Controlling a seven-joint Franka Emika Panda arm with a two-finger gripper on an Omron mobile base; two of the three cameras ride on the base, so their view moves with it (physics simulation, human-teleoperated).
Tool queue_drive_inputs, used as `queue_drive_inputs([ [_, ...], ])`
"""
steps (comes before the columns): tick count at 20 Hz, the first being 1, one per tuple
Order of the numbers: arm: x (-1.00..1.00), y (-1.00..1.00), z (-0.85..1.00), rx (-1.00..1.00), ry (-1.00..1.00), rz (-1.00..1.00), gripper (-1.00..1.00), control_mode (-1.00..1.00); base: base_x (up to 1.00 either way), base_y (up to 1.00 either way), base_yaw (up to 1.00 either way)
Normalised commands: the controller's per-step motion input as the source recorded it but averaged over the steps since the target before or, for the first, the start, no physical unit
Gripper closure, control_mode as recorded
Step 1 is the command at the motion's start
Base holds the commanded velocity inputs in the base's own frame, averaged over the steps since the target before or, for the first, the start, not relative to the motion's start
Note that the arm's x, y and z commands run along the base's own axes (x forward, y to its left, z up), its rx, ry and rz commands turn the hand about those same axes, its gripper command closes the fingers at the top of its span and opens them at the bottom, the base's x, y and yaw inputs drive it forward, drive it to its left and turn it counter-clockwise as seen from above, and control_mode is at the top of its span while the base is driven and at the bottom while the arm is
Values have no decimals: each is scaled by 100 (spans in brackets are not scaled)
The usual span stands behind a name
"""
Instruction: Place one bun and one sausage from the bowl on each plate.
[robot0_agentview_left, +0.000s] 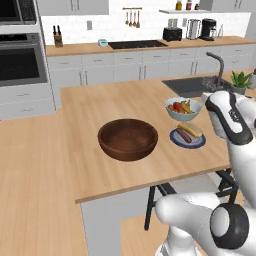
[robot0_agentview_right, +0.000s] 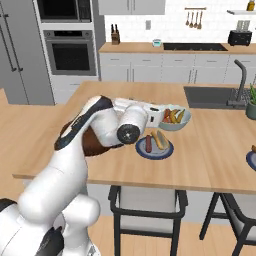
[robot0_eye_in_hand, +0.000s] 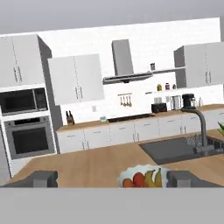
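Across the wooden island (robot0_agentview_left: 100, 170), plate (robot0_agentview_left: 188, 140) and bowl (robot0_agentview_left: 127, 138) sit below the gaping, empty gripper (robot0_eye_in_hand: 111, 178).

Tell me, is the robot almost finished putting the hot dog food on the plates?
Yes. One plate already holds a bun and a sausage, beside the fruit bowl. The wooden bowl looks empty in the left base view. The gripper is open, holding nothing. A second plate peeks in at the right edge; some food shows on it.
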Motion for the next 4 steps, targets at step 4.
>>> queue_drive_inputs([
  [4, -32, 44, 50, -10, -19, -4, -100, -100, 0, 0, 0],
])
